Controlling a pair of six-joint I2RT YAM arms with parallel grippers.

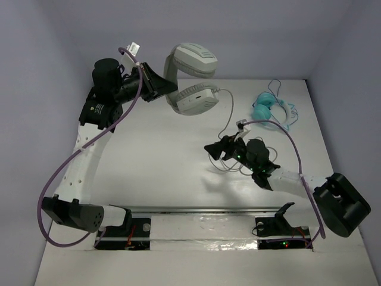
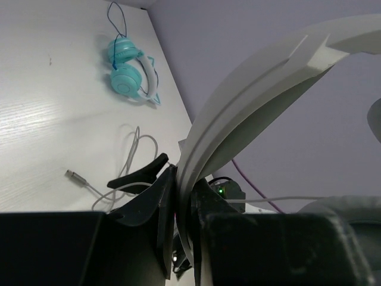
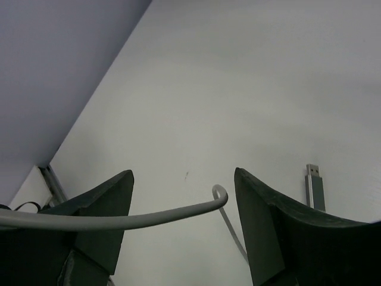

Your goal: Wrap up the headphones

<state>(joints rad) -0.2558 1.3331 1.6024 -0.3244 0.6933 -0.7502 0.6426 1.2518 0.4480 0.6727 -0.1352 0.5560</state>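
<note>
So the cable [image 3: 149,215] runs crosswise through the right gripper's [image 1: 212,152] open jaws, nearside of the headphones [image 1: 191,77]; left gripper [image 1: 165,86] pinches their headband [image 2: 250,101].

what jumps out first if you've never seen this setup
The big white headphones at the far edge, their headband pinched in the left claw. Nearer the middle, the right claw stands open with their thin grey cable crossing the gap between its fingers. A small teal headset lies in the far right corner.
</note>
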